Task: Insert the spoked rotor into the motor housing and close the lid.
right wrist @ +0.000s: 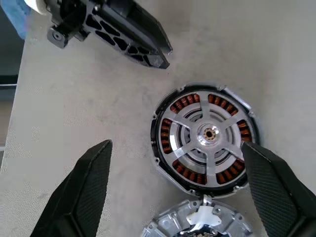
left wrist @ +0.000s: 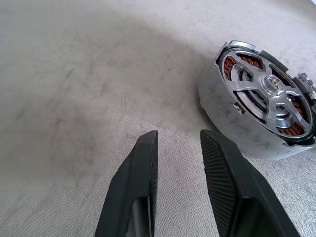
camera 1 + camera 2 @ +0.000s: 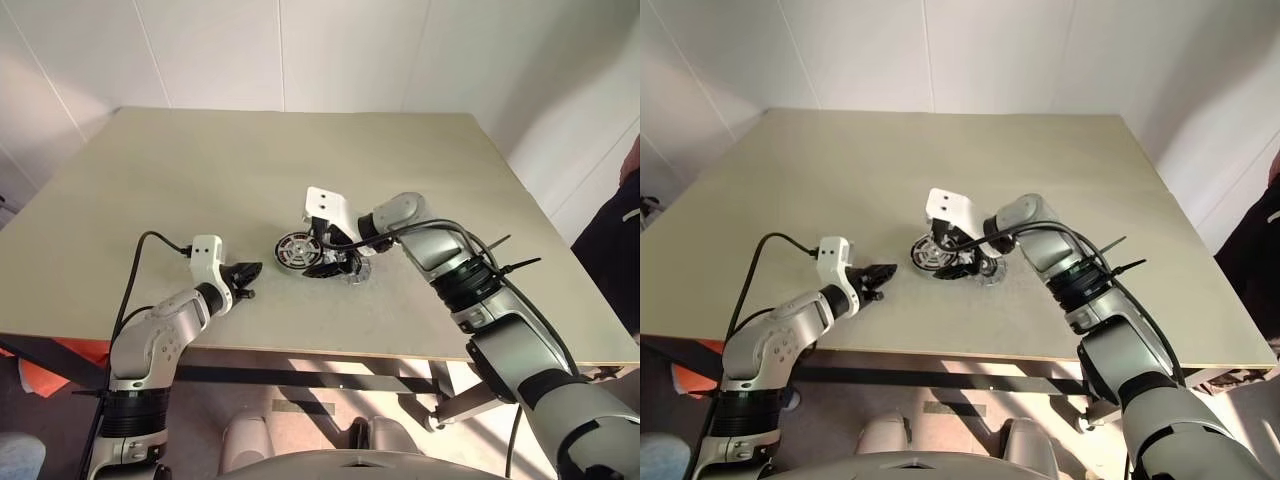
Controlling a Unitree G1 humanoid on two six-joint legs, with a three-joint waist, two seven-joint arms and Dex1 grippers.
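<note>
A: Nearest, the left hand (image 3: 247, 273) hovers empty, black fingers slightly parted. Beyond it?

B: The silvery spoked rotor (image 1: 206, 136) sits inside the round silver-grey motor housing (image 2: 232, 118) on the beige table (image 3: 300, 150). The right hand (image 1: 185, 190) is spread wide above it.

A: Risk?

B: The notched grey metal lid (image 1: 195, 222) lies just beside; a careless grab could nudge the housing.
</note>
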